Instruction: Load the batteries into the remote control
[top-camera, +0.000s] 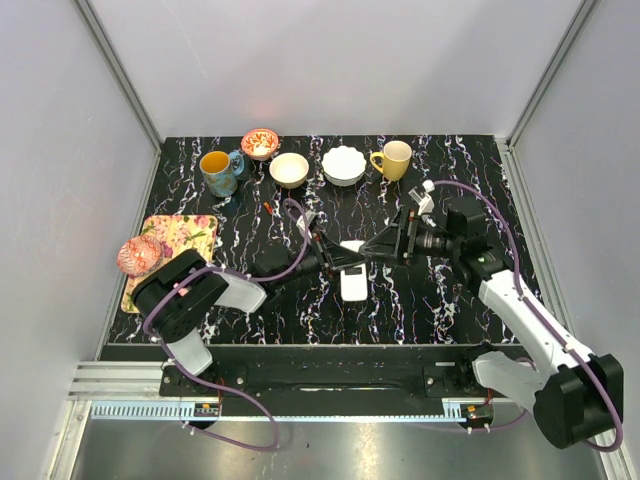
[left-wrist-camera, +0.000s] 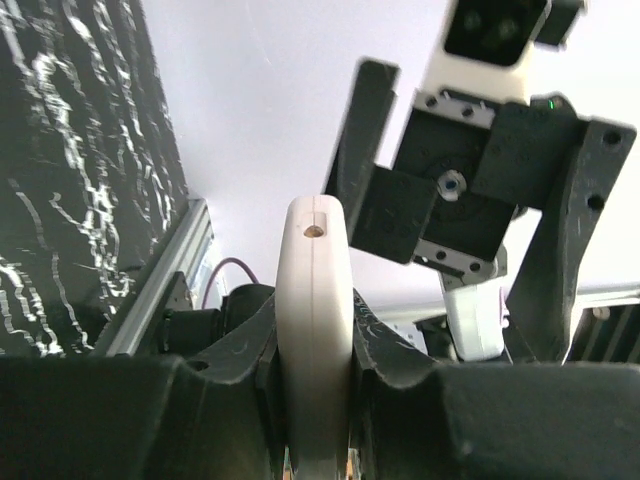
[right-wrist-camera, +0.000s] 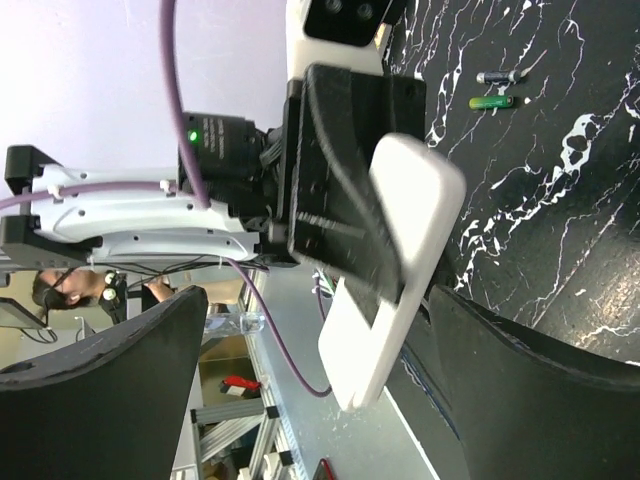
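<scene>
One remote control (left-wrist-camera: 313, 280) is clamped on edge in the left hand (left-wrist-camera: 313, 350), a white side turned to the right arm, presumably to present the battery bay. The right hand (right-wrist-camera: 318, 300) stands wide, fingers either side of the remote, gripping nothing. Two batteries (right-wrist-camera: 492, 102) lie side by side on the surface (right-wrist-camera: 560, 200), awaiting pickup. Two mugs (top-camera: 218, 172) and three bowls (top-camera: 289, 170) line the far edge

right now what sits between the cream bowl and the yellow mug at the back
A white scalloped bowl sits between the cream bowl and yellow mug, shown in the top view.
</scene>
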